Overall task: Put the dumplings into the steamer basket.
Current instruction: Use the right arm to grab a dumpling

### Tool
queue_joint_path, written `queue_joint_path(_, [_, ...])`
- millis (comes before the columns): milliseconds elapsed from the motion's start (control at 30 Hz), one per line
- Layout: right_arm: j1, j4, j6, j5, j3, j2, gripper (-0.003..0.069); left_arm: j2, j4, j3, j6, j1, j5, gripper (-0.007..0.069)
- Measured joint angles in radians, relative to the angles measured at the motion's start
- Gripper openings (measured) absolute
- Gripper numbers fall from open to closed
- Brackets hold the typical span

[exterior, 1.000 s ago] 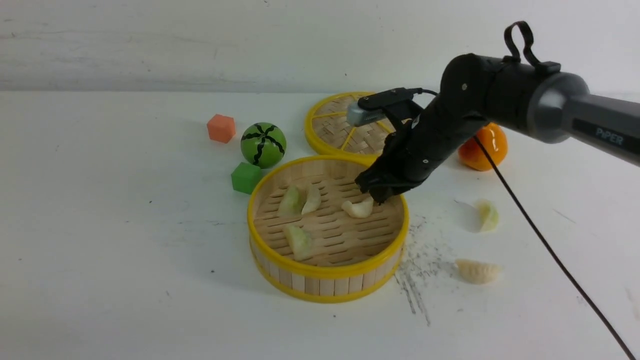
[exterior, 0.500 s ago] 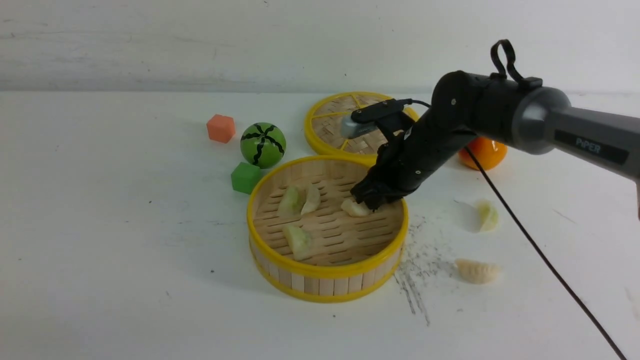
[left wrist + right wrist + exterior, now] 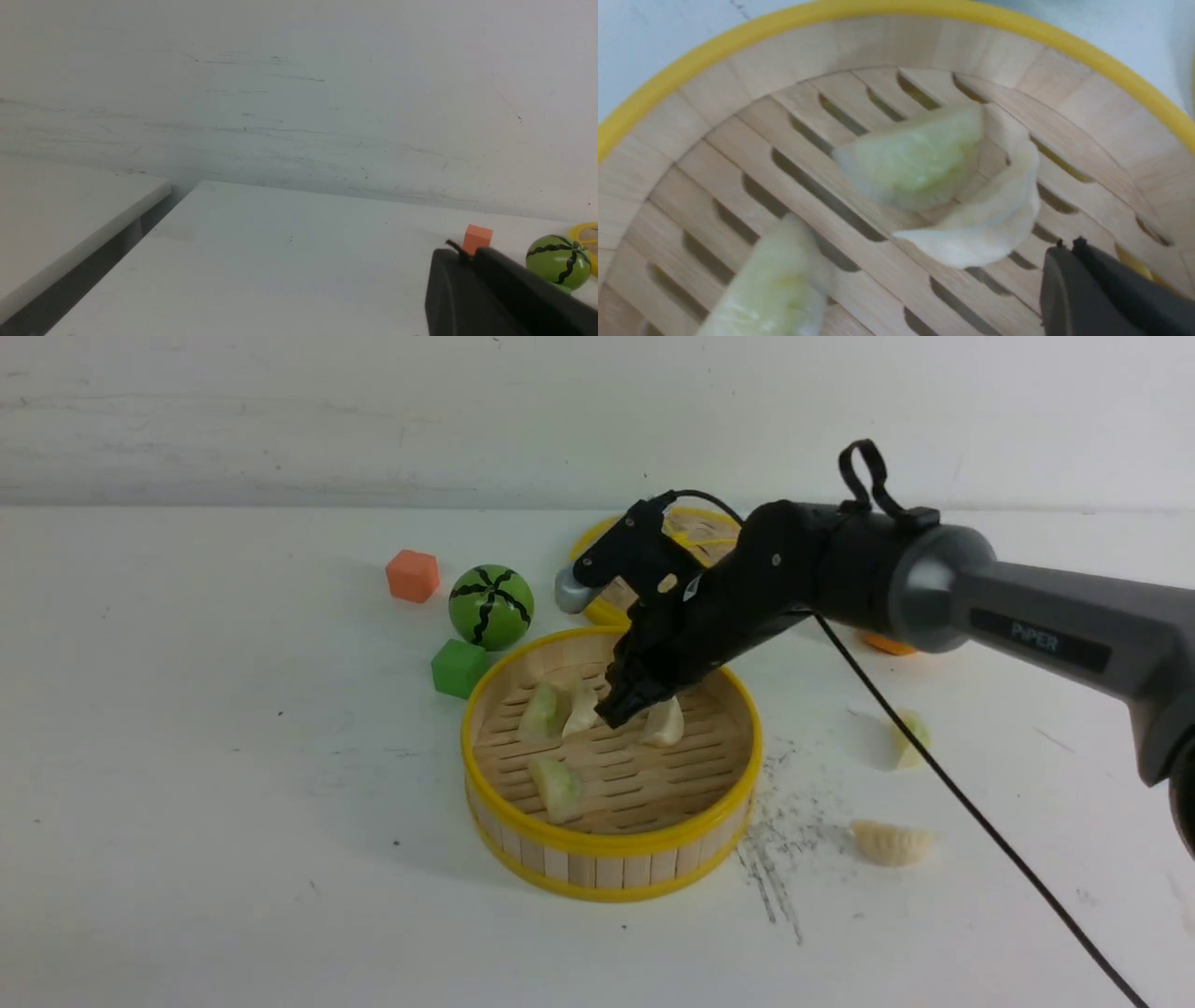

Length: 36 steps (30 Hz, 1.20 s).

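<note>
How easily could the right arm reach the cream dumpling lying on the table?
Probably yes: that dumpling lies in the open on the side of the right arm, nothing covering it.

Six dumplings (image 3: pixel 557 787), two cubes (image 3: pixel 459 667), one basket (image 3: pixel 611 845)

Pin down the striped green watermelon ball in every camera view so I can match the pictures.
Front view: the watermelon ball sits right of the orange cube, behind the green cube, left of the steamer basket.
Left wrist view: it shows next to the orange cube.
Right wrist view: not in it; only the steamer basket's inside shows.
Shared landmark: the orange cube, in front and left wrist views.
</note>
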Motion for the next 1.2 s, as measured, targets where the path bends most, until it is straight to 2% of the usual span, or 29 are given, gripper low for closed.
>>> queue_joint_path(67, [0.004, -0.002, 0.019, 0.06, -0.028, -0.001, 0.0005, 0.0, 0.001, 0.0, 0.0, 0.0, 0.008, 0.0048])
queue_joint_path(233, [0.001, -0.088, 0.172, 0.269, -0.131, -0.011, 0.001, 0.0, 0.001, 0.0, 0.0, 0.0, 0.017, 0.0051])
queue_joint_path(300, [0.001, -0.185, 0.319, 0.378, -0.177, -0.02, 0.0012, 0.0, 0.001, 0.0, 0.0, 0.0, 0.017, 0.0053])
queue_joint_path(400, [0.001, -0.257, 0.433, 0.447, -0.191, -0.022, 0.0014, 0.0, 0.002, 0.0, 0.0, 0.0, 0.017, 0.0052])
queue_joint_path(500, [0.0, -0.293, 0.493, 0.468, -0.191, -0.014, 0.0017, 0.0, 0.002, 0.0, 0.0, 0.0, 0.017, 0.0052])
queue_joint_path(667, [0.0, -0.297, 0.519, 0.46, -0.194, 0.027, 0.0019, 0.0, -0.001, 0.0, -0.007, 0.0, 0.017, 0.0052])
queue_joint_path(767, [0.0, -0.284, 0.522, 0.437, -0.194, 0.055, 0.002, 0.0, -0.059, -0.016, -0.031, 0.0, 0.005, 0.0036])
queue_joint_path(867, [0.004, -0.242, 0.525, 0.392, -0.194, 0.058, 0.002, 0.0, -0.189, -0.051, -0.04, 0.0, -0.065, -0.0012])
queue_joint_path(1000, [0.026, -0.215, 0.525, 0.339, -0.194, 0.059, 0.0022, 0.01, -0.294, -0.04, -0.051, 0.0, -0.158, -0.0013])
queue_joint_path(1200, [0.06, -0.202, 0.525, 0.271, -0.194, 0.082, 0.003, 0.085, -0.305, -0.028, 0.019, 0.0, -0.221, -0.0013])
